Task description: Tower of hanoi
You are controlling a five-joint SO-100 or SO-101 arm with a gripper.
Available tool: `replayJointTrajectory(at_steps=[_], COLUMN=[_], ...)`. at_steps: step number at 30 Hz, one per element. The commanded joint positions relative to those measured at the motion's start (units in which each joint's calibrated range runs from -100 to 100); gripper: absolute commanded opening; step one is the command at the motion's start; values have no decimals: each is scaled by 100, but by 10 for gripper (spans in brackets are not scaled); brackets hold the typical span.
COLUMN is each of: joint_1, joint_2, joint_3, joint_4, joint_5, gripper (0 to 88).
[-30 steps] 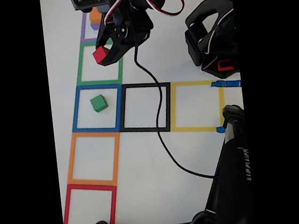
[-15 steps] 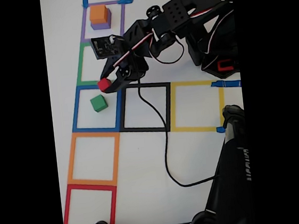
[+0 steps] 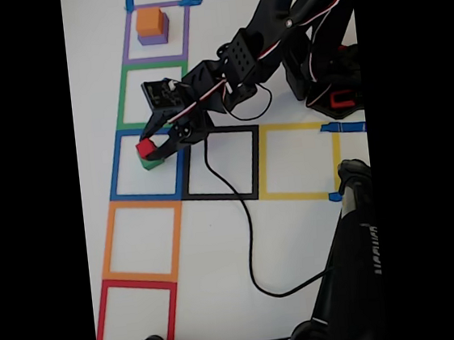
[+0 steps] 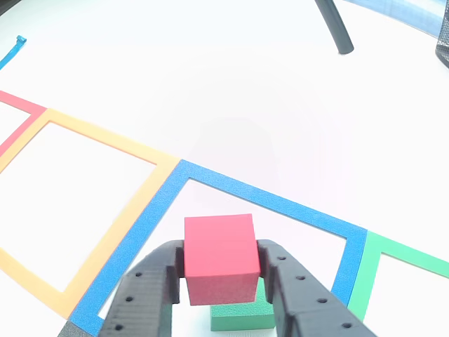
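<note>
White table (image 3: 299, 235), red cube (image 4: 219, 258) in end effector (image 4: 223, 284) above green cube (image 4: 242, 314).

This looks like a hobby or lab robotics bench: a plain white tabletop (image 3: 218, 244) marked with coloured tape squares (image 3: 141, 240) laid out in a grid, a black robot arm (image 3: 279, 43) mounted at the edge, a loose black cable (image 3: 245, 225) trailing across, and black stand legs (image 3: 350, 262).
</note>
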Motion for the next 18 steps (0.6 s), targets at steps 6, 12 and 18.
replayJointTrajectory(at_steps=[6,12,18], joint_1=[278,345,268], joint_2=[1300,1631,1664], joint_3=[-573,-800,-737], joint_4=[-1204,-1318,-1383], joint_5=[72,72,72], gripper=[26,25,25])
